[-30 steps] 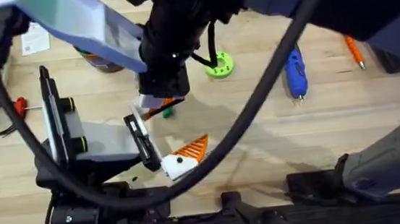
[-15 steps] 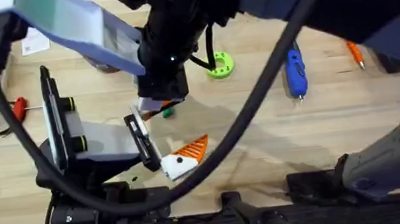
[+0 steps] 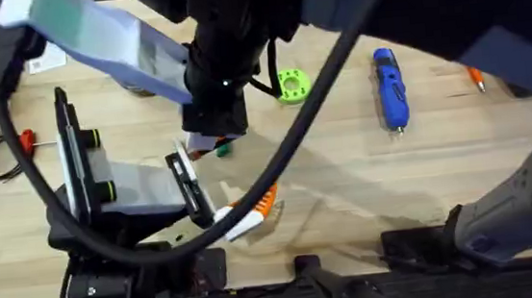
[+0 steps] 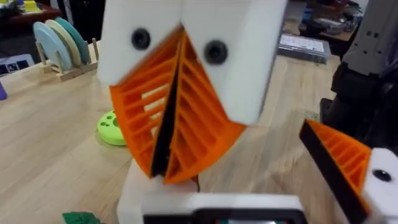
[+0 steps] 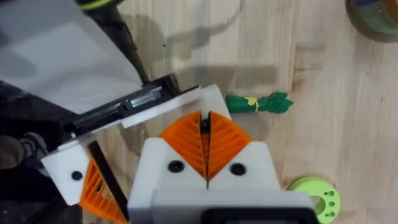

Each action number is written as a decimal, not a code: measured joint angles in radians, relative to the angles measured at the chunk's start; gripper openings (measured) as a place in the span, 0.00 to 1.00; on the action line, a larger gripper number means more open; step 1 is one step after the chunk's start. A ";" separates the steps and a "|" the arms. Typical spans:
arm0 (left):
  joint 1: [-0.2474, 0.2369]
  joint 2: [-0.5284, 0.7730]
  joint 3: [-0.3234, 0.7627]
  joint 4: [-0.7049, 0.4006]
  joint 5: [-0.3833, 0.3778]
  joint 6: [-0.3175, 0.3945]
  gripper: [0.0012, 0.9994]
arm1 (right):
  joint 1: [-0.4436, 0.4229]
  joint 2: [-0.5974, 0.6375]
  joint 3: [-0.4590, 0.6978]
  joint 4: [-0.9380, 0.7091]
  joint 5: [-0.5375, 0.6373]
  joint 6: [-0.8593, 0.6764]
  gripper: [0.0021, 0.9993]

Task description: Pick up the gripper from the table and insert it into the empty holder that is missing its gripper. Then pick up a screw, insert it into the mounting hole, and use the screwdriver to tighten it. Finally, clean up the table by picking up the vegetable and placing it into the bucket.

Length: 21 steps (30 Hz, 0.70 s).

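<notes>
Orange-padded right gripper (image 5: pixel 206 149) is pressed closed at frame centre, the green vegetable (image 5: pixel 259 103) just beyond; left gripper (image 4: pixel 168 155) likewise closed.

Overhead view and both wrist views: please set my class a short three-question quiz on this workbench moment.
1. True or false: the fat blue pen-shaped screwdriver lies on the wooden table, with no gripper on it.
2. The slim dark green toy vegetable is: A standing upright; B lying flat on the table; C lifted in the air.
3. Fill in: the orange ribbed pads of the right gripper are pressed ____.
Key: 1 true; 2 B; 3 shut.
</notes>
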 joint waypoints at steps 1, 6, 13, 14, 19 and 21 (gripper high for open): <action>0.000 0.000 0.000 0.000 0.000 -0.001 0.99 | 0.000 0.000 0.000 0.001 0.003 0.005 0.00; 0.000 0.000 0.000 0.000 -0.001 0.000 0.99 | 0.003 0.000 0.000 0.005 0.010 0.020 0.00; 0.000 0.000 0.000 0.000 -0.001 -0.001 0.99 | 0.003 0.000 0.000 0.005 0.009 0.027 0.00; 0.000 0.000 0.000 0.000 -0.001 0.000 0.99 | 0.003 0.000 0.000 0.005 0.009 0.027 0.00; 0.000 0.000 0.000 0.000 0.002 0.001 0.99 | 0.000 0.000 0.000 0.013 0.019 0.033 0.45; 0.000 0.000 0.000 0.000 0.002 0.006 0.99 | -0.002 0.000 -0.001 0.008 0.023 0.034 0.72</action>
